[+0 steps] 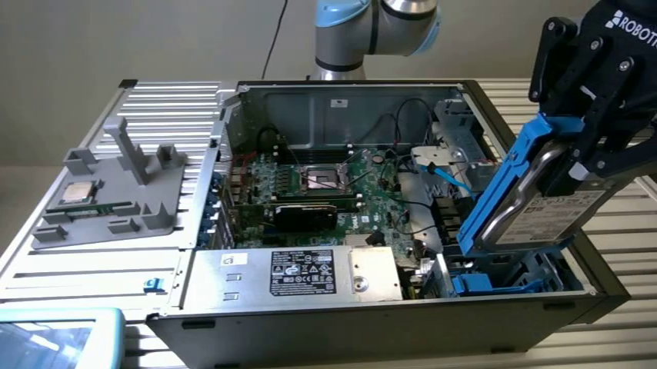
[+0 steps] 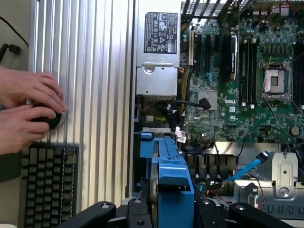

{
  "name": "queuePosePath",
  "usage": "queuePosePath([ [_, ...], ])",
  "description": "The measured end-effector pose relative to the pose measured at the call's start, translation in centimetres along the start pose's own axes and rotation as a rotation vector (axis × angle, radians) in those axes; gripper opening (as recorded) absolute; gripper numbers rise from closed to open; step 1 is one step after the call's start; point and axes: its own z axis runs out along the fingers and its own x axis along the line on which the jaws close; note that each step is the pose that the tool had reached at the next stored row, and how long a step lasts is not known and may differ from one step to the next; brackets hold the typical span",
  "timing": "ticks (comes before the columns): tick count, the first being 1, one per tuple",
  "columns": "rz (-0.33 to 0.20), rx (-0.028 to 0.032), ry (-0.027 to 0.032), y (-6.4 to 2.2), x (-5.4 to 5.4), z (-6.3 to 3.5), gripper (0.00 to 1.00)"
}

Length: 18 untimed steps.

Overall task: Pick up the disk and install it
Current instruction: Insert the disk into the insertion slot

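Gripping the disk [image 1: 549, 215] by its upper end, the fingers [image 1: 614, 150] hold it on edge just above the blue bay [image 1: 493, 283] in the case [image 1: 411, 327], long axis steeply tilted, lower end pointing down toward the bay.

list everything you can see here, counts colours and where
computer case: one, black and silver, open, on the table
table: one, ribbed silver, under everything
motherboard: one, green, inside the case
power supply: one, silver with black-and-white label, inside the case
disk: one, silver-grey in blue carrier, held tilted over the case, exterior view's right
SATA cable: one, blue, inside the case
fixture: one, grey, exterior view's left
CPU chip: one, silver, on the fixture
keyboard: one, black, on the table
hands: two, by the keyboard
robot arm: one, grey and light blue, behind the case
gripper: one, black, shut on the disk
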Motion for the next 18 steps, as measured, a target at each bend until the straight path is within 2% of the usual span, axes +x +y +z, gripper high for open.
queuePosePath([
  [6,0.003,0.0037,0.007,0.05,-0.3,0.55,0.37],
  [18,0.013,0.004,0.0069,0.14,-0.4,1.7,0.37],
])
